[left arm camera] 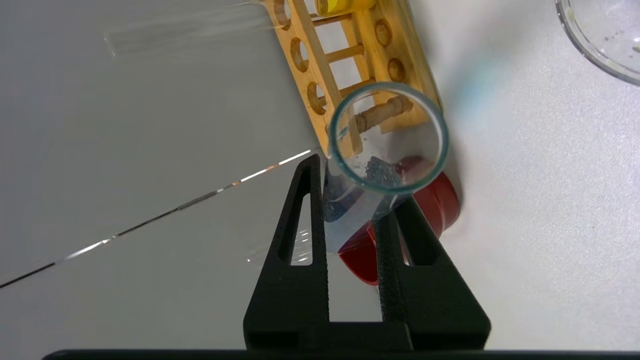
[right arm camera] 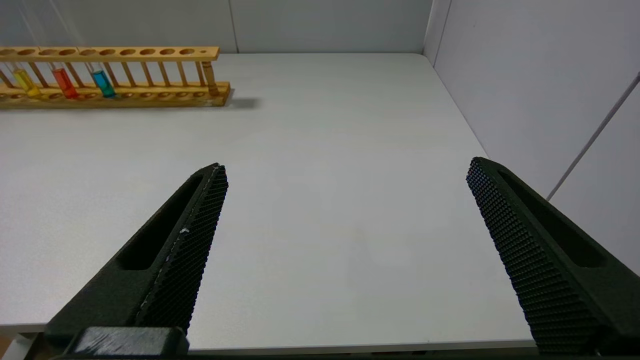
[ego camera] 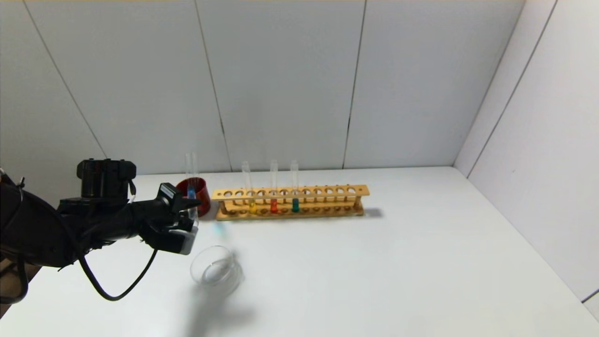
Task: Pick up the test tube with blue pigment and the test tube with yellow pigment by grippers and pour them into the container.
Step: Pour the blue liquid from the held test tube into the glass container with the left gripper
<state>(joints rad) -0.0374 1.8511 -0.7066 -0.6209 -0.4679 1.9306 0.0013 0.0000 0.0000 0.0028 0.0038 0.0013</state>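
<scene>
While my left gripper (ego camera: 193, 206) hangs above the table (ego camera: 374, 262), its two black fingers (left arm camera: 300, 240) are clamped on the test tube with blue pigment (ego camera: 191, 187), and I've got that tube lifted clear of the wooden rack (ego camera: 290, 202). From the head camera the tube stands roughly upright just off the rack's left end, its blue tip showing in front of the dark red cup (ego camera: 199, 187) that sits beside that same end. Down the left wrist camera I'm looking straight into the tube's open mouth, with the rack's end and the red cup behind it.

Nearer to me than the rack's left end, the container (ego camera: 216, 271) sits on the table, below and slightly to the right of the held tube, not touching it.

Back in the rack, the test tube with yellow pigment (ego camera: 252, 203) stands upright toward the left end, with an orange-red tube (ego camera: 273, 203) next to it and a green-teal tube (ego camera: 295, 203) after that.

My right gripper (right arm camera: 345, 215) shows only in its own wrist camera, high over bare table well to the right of the rack, fingers spread wide with nothing between them.
</scene>
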